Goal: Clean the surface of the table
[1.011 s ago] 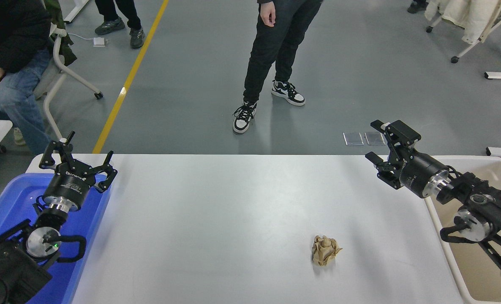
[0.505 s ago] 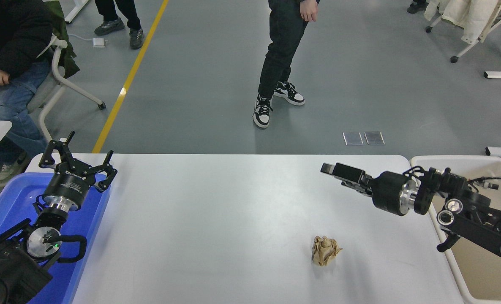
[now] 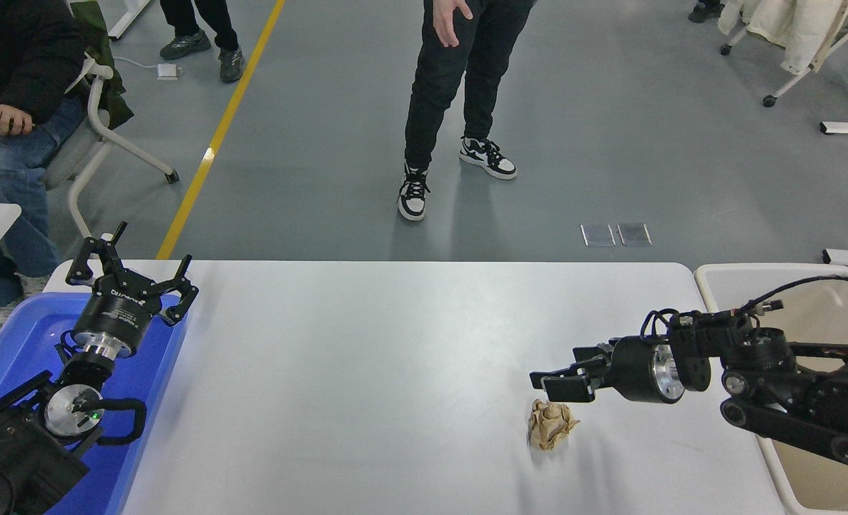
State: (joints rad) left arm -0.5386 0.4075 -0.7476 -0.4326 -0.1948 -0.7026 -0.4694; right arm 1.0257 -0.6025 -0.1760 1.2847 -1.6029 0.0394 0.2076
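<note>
A crumpled tan paper wad (image 3: 551,423) lies on the white table surface (image 3: 367,357), right of the middle and near the front. My right gripper (image 3: 554,380) is open and empty, pointing left, and hovers just above the wad's far side without touching it. My left gripper (image 3: 129,277) is open and empty, parked at the lower left above the blue bin.
A blue plastic bin (image 3: 16,357) sits at the table's left end and a beige plastic bin (image 3: 817,300) at its right end. A person stands (image 3: 452,100) on the floor beyond the far edge; another sits (image 3: 9,121) at the top left.
My right gripper has swung from high over the table's right far edge down and toward me, ending just above the paper wad. The standing person shifted. The left arm has not moved.
</note>
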